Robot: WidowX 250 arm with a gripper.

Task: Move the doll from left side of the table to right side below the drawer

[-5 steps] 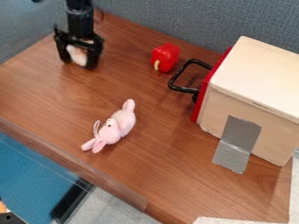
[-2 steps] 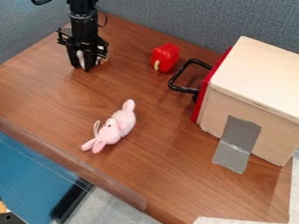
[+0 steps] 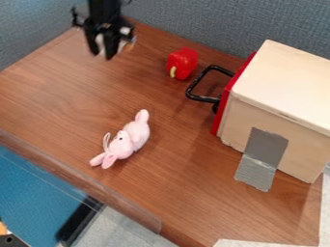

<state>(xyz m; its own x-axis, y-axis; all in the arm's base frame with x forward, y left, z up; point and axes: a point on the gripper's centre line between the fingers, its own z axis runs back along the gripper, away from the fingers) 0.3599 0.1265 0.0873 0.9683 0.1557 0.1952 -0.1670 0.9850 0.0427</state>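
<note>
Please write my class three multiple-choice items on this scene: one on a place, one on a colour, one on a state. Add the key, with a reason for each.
1. Where is the pink plush rabbit?
A) On top of the wooden box
B) Hanging from the handle
C) On the table, nearer the camera than the red toy bell pepper

2. What colour is the drawer handle?
A) Black
B) Yellow
C) White

3. What is the state of the gripper?
A) Closed on the pepper
B) Holding a whitish doll
C) Pulling the handle

Key:
1: C, the rabbit lies on bare wood, lower in the view than the pepper.
2: A, the bar before the red front is black.
3: B, whitish material shows between its jaws.
</note>
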